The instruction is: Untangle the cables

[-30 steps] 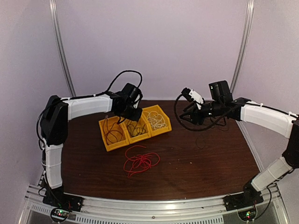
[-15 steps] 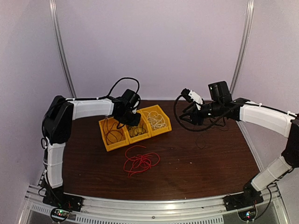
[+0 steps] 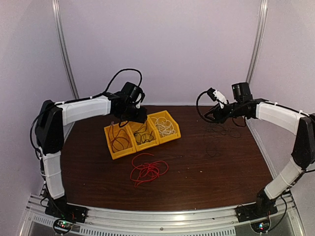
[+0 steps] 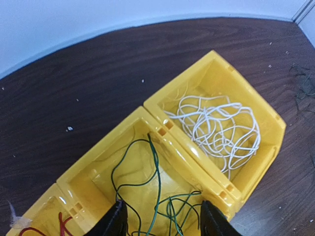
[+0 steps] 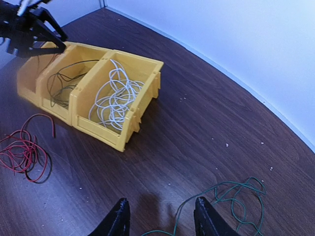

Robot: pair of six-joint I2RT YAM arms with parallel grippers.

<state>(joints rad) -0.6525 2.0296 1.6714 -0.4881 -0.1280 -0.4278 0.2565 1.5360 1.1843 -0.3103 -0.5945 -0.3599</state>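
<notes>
Three glossy yellow plastic bins sit joined in a row on the dark wood-grain table [image 3: 211,172], at the back left.

The left gripper [image 4: 160,221] hangs over the middle bin [image 4: 98,150]. Its black fingers [image 4: 114,222] are spread apart and clamp nothing. The thin green cable [image 4: 156,167] lies in that bin in loose loops, one strand rising up between the fingers.

The right-hand bin [image 4: 224,73] holds the white cable [image 4: 221,130], a springy round tangle of thin wire. The left-hand bin [image 3: 112,147] holds red and dark wire loops [image 3: 119,140]; colours there are hard to separate.

The red cable [image 3: 146,169] lies on the bare table in front of the bins, a flat scribbly bundle, apart from them.

The right gripper [image 5: 160,219] is raised above the far right of the table, fingers [image 5: 118,219] parted and nothing pinched. A second green cable [image 5: 236,196] lies slack on the wood just beside it in thin curly loops, with one strand trailing in between the fingers. It is well apart from the bins.
</notes>
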